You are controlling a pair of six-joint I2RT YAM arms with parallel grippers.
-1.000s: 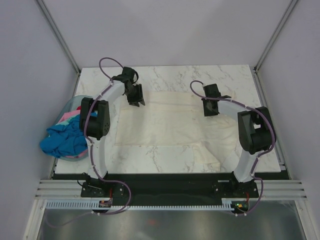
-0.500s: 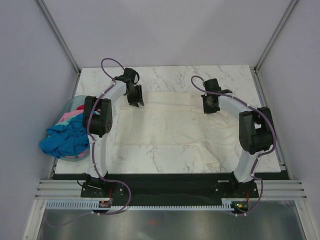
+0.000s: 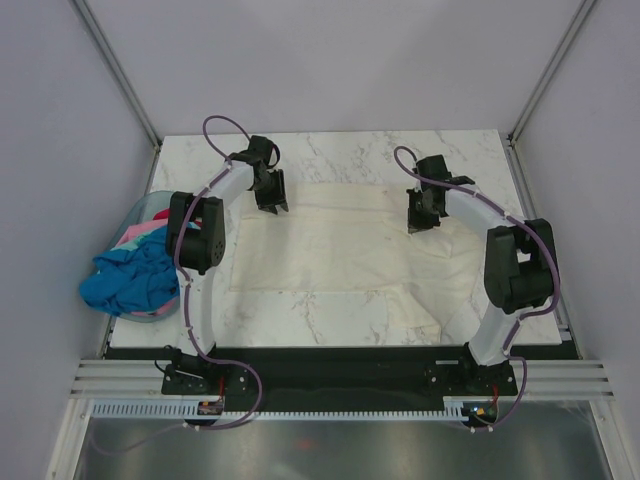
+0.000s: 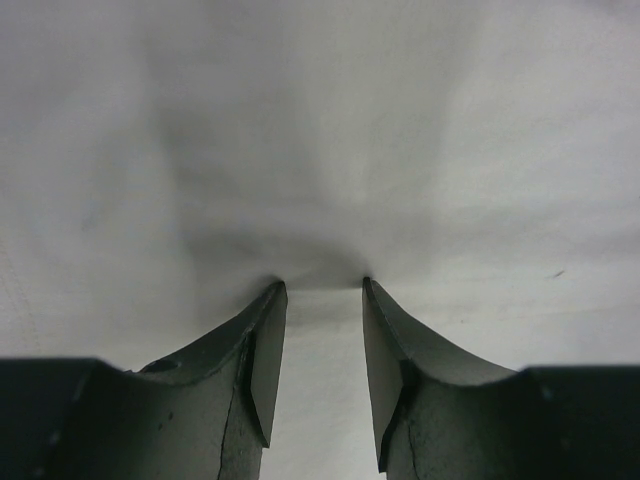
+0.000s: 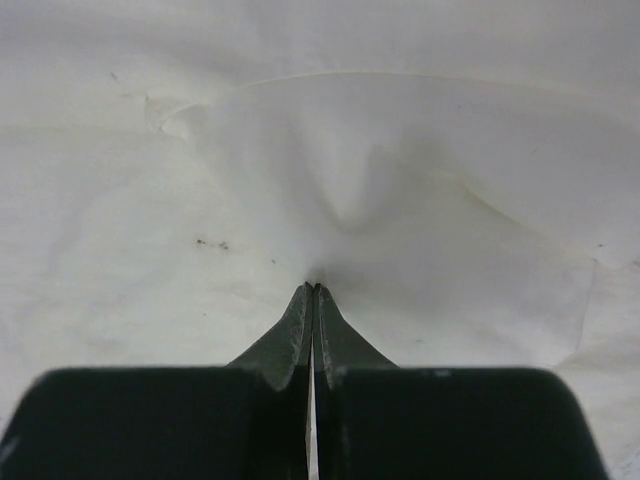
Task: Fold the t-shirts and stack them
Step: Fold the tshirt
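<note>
Cream-white t-shirt (image 3: 340,250) spread flat on table (image 3: 330,150). Right gripper (image 5: 314,288) jaws closed, pinching cloth near far edge. Left gripper (image 4: 320,285) jaws apart, tips pressed into cloth, nothing pinched. I'd close left, then lift both evenly and fold toward me.

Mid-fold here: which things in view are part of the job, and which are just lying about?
Part of the job:
cream t-shirt spread flat
blue and pink t-shirts heaped at left
right gripper, jaws pinching the cream cloth
left gripper, jaws open on it

Just lying about:
pale blue basket under the heap
marble table
</note>
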